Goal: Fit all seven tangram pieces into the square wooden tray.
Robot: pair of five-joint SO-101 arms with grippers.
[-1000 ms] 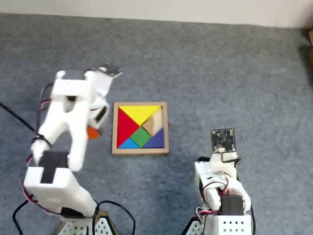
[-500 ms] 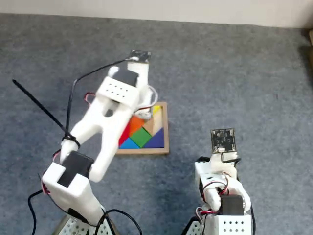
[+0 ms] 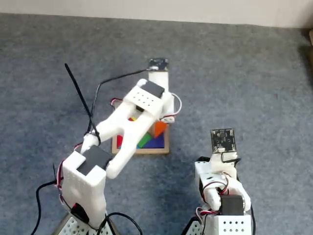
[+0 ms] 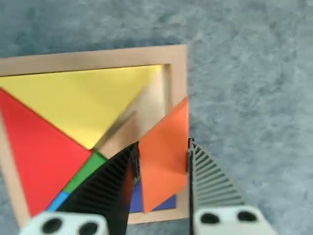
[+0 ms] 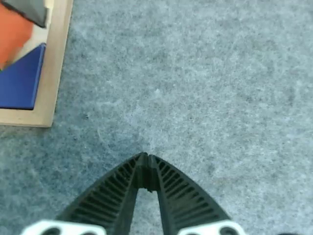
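The square wooden tray (image 3: 142, 150) lies mid-table and holds yellow (image 4: 83, 100), red (image 4: 36, 156), green (image 4: 83, 171), light blue and dark blue (image 5: 19, 78) pieces. Bare wood (image 4: 146, 107) shows in its right part. My left gripper (image 4: 164, 159) is shut on an orange parallelogram piece (image 4: 166, 152), held tilted just above that bare slot by the tray's right rim. The left arm stretches over the tray, with the orange piece (image 3: 159, 129) peeking out under it. My right gripper (image 5: 145, 169) is shut on nothing, low over the carpet right of the tray.
Grey carpet (image 3: 234, 73) covers the table all round. The right arm (image 3: 222, 161) is folded back near the front edge. A black cable (image 3: 80, 100) arcs up from the left arm.
The left arm has swung from left of the tray to over its right side, carrying the orange piece. The right arm has kept still.
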